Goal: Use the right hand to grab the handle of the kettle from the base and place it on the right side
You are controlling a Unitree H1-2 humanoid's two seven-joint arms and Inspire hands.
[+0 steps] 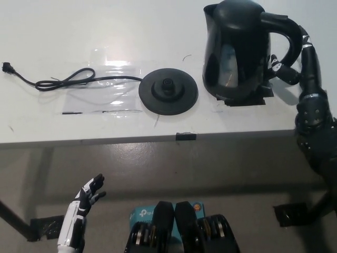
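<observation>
Head view: the black kettle [237, 50] stands on the white table [158, 31], just right of its round base [168, 90] and off it. The black right hand [295, 66] is at the handle [287, 34], fingers by it, but honestly I can't tell if they're clamped on. The cord [63, 80] trails left of the base. The white left hand [90, 192] rests low, below the table edge, fingers apart.
</observation>
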